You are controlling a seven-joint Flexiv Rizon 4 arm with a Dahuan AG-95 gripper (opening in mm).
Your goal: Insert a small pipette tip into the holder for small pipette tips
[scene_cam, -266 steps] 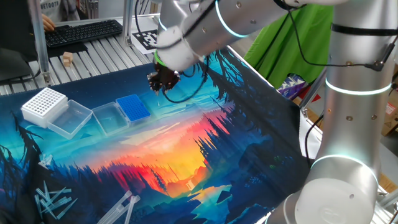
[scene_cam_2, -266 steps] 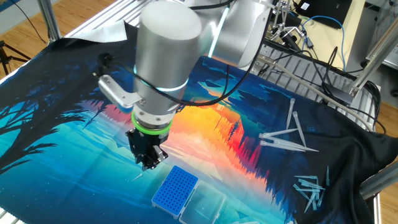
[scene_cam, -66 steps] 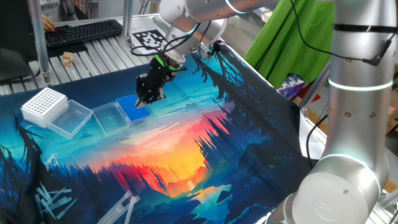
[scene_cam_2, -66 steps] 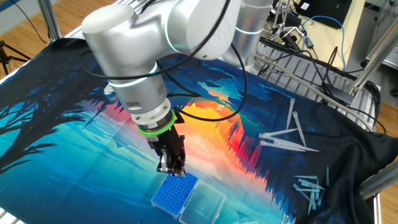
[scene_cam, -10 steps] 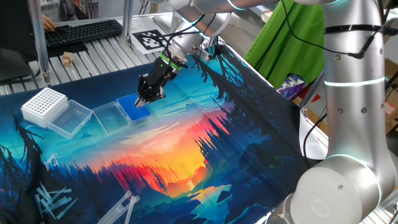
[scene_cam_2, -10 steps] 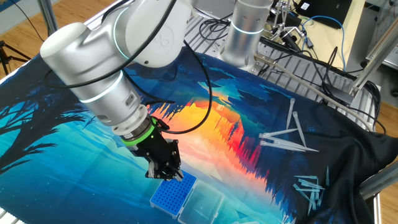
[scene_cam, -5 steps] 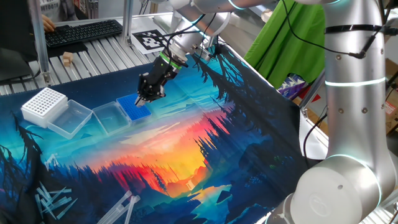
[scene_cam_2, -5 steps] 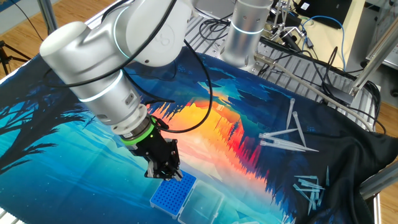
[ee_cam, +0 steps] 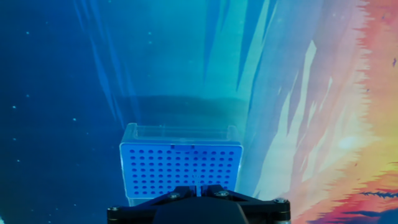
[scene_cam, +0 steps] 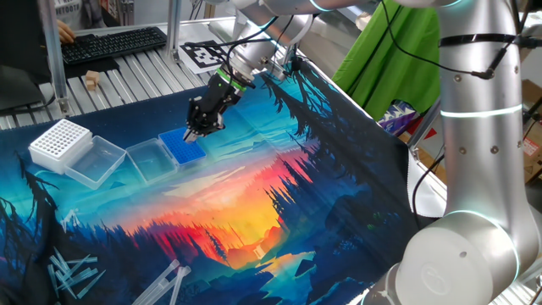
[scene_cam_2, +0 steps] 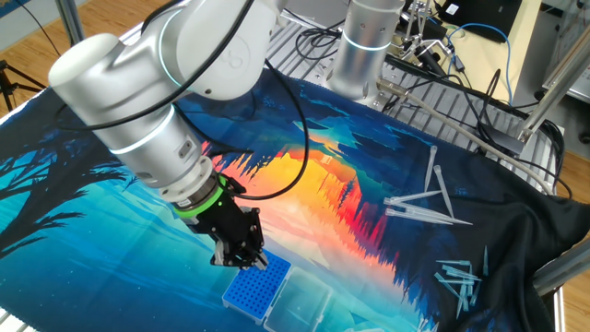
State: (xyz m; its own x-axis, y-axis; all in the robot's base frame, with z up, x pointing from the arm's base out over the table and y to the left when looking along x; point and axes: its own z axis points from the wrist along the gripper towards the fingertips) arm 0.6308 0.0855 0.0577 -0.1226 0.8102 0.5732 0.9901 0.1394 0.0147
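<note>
Your gripper hangs tilted over the near edge of the blue holder for small pipette tips; its jaws are pinched nearly together on the small pipette tip, a pale sliver between them in the hand view; its long axis runs along the fingers, pointing steeply down at the hole grid; the holder's clear lid lies hinged open on the counter; no legible writing anywhere.

white rack, scattered long tips
</note>
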